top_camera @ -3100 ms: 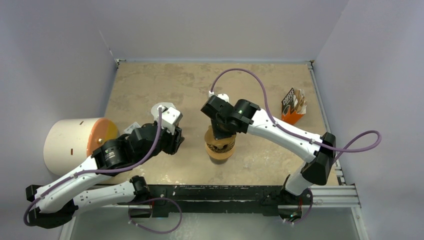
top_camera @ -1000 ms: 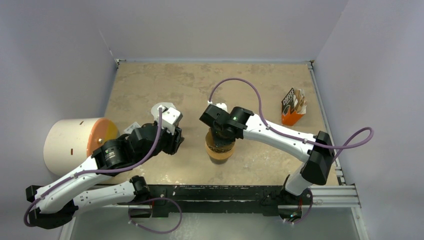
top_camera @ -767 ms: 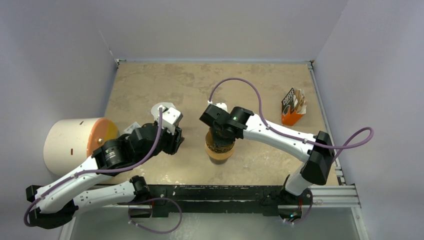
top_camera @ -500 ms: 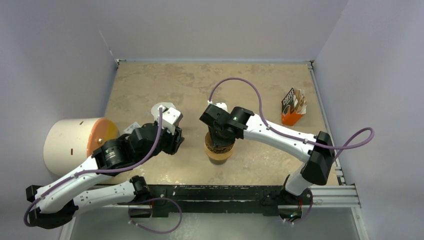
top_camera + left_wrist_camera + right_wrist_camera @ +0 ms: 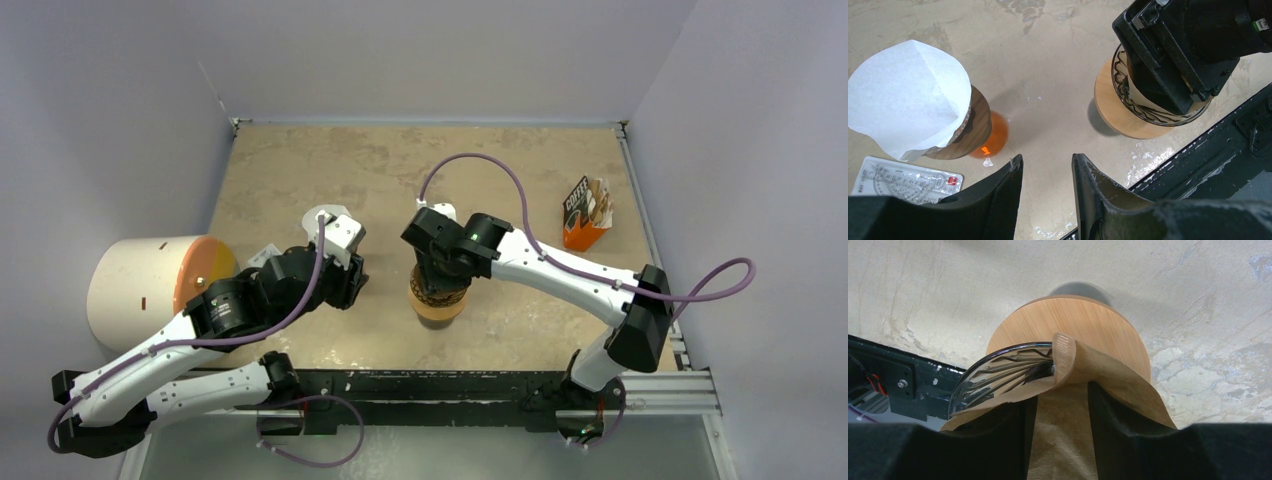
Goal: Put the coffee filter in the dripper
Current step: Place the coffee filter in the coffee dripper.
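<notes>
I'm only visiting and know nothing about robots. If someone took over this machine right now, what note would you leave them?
Left claw: open and empty, hovering over the table to the left of the dripper.
Right claw: directly above the dripper, jaws apart, with the coffee filter between them. It does not seem to be pinching it.
Done: the filter rests in the dripper's mouth.
Left: the filter sits lopsided, one side draped over the rim and bare glass ribs showing on the other. Lift the right claw clear, then probably nudge the filter straight.
</notes>
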### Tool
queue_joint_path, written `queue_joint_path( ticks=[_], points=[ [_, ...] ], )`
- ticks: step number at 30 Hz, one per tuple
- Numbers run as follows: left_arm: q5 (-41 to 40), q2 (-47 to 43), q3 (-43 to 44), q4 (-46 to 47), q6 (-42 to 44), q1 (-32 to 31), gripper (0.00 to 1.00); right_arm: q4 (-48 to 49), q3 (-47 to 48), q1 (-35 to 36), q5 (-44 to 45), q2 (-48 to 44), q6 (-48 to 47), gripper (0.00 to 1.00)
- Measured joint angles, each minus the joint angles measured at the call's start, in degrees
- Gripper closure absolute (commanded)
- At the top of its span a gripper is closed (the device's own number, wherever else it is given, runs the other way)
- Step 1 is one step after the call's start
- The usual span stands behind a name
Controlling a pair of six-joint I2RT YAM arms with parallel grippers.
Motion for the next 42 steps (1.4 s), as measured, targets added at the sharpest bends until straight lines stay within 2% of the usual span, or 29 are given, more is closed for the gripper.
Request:
queue_joint_path(
  ticks=[7, 12, 15, 18, 35, 42],
  points=[
    [0.0, 0.0, 0.0, 0.0, 0.0, 0.0, 0.61, 0.0, 0.0, 0.0, -0.22, 0.22, 0.04, 0.73],
    [0.0, 0.02, 0.0, 0.0, 0.0, 0.0, 0.61, -0.15, 0.28, 0.0, -0.24, 0.22, 0.04, 0.93],
    [-0.02, 0.0, 0.0, 0.0, 0.0, 0.0, 0.61, -0.28, 1.14, 0.0, -0.24, 0.22, 0.02, 0.97],
    [0.0, 0.0, 0.0, 0.0, 0.0, 0.0, 0.61, -0.42, 2.14, 0.0, -0.24, 0.22, 0.0, 1.0],
    [0.0, 0.04, 0.0, 0.0, 0.0, 0.0, 0.6, -4.09, 7.63, 0.0, 1.68, 0.2, -0.59, 1.0],
    [0.09, 0.61, 0.0, 0.0, 0.0, 0.28, 0.57, -5.11, 8.68, 0.0, 3.08, -0.83, -0.72, 1.0]
  ],
)
